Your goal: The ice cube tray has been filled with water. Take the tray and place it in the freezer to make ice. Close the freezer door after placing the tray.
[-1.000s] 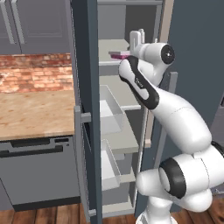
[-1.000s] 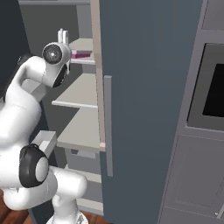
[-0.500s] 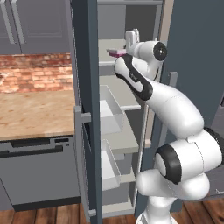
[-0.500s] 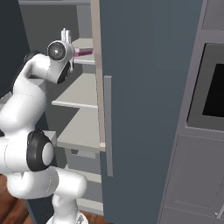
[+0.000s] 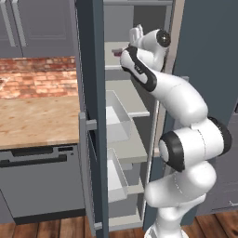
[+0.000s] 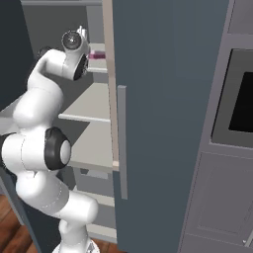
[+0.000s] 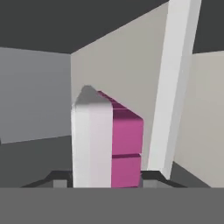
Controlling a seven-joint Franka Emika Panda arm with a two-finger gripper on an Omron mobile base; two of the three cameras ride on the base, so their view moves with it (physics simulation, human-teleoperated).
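The freezer stands open, and my arm reaches into its upper part. In the hand view the ice cube tray, pale on top with a magenta side, runs away from me between the fingertips. My gripper is shut on its near end. From the right base view the tray's magenta edge shows just past the hand, at the level of the upper white shelf. I cannot tell whether it rests on that shelf. The freezer door hangs open, edge-on, left of the arm.
The neighbouring slate-grey door with its grey handle stands close on the arm's right. Clear drawers and lower shelves sit below the hand. A wooden counter lies left of the open door and a wall oven at the far right.
The hand has pushed a little deeper into the freezer with the tray, and the arm's upper links have swung round. The door has not moved.
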